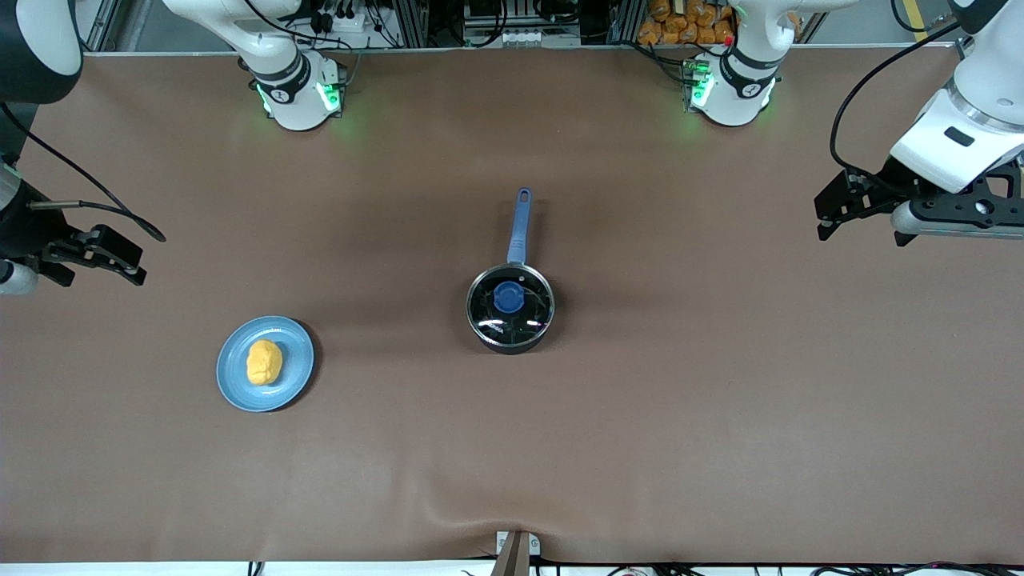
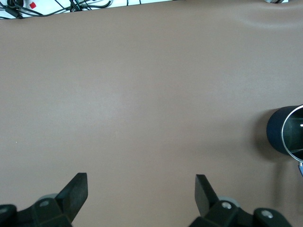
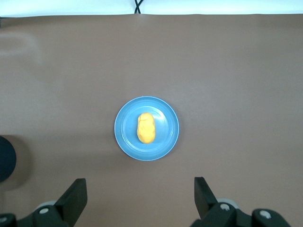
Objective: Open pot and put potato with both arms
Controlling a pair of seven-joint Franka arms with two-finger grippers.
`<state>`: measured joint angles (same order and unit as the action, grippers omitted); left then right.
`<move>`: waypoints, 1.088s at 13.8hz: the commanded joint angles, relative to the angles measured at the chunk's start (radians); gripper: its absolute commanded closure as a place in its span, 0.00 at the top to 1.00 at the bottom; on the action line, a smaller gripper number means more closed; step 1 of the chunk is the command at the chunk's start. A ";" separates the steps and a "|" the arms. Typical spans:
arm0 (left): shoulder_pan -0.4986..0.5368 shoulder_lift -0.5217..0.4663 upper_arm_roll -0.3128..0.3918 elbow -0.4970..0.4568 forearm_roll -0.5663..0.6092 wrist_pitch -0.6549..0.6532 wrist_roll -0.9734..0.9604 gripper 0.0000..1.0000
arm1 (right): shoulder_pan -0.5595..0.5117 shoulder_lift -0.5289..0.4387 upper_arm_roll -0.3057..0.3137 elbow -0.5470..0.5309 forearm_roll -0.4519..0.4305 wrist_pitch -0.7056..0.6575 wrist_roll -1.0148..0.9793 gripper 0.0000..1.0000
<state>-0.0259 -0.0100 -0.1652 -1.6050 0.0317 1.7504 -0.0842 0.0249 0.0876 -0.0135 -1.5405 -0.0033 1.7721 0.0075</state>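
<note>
Light-blue plate (image 1: 298,370) sits nearest the front camera, toward the right arm's end of the table, with the potato (image 1: 264,362) lying on its middle; nothing else is on it. No writing on plate or potato. The pot (image 1: 510,309) stands mid-table, a bit farther from the camera than the plate and well apart from it, with the glass lid (image 1: 528,312) seated and the blue knob (image 1: 509,298) centred. There is a small white mark on the lid rim, too small to read. The blue handle (image 1: 520,226) points straight away from the camera toward the robot bases. Right gripper (image 1: 104,258) hangs over bare table at its own end, fingers (image 3: 75,195) spread wide, holding nothing, plate and potato in its wrist view. Left gripper (image 1: 829,216) hangs over bare table at the left arm's end, fingers (image 2: 75,189) wide apart, empty, the pot's edge just in its wrist view. Brown mat (image 1: 720,416) between both grippers and their targets shows no obstacles.
</note>
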 commanded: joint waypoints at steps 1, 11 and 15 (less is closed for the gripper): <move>0.004 0.005 -0.010 0.016 0.020 -0.017 -0.014 1.00 | 0.004 -0.043 0.000 -0.015 0.017 -0.002 -0.001 1.00; 0.008 0.002 -0.022 0.020 0.005 -0.162 -0.008 1.00 | 0.001 -0.026 -0.003 -0.046 0.017 0.061 -0.007 1.00; 0.009 -0.002 -0.042 0.020 0.002 -0.226 -0.009 1.00 | 0.026 -0.006 -0.005 -0.087 0.016 0.128 -0.003 1.00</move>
<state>-0.0257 -0.0050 -0.1896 -1.5982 0.0316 1.5537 -0.0846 0.0462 0.0855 -0.0174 -1.5997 -0.0028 1.8710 0.0076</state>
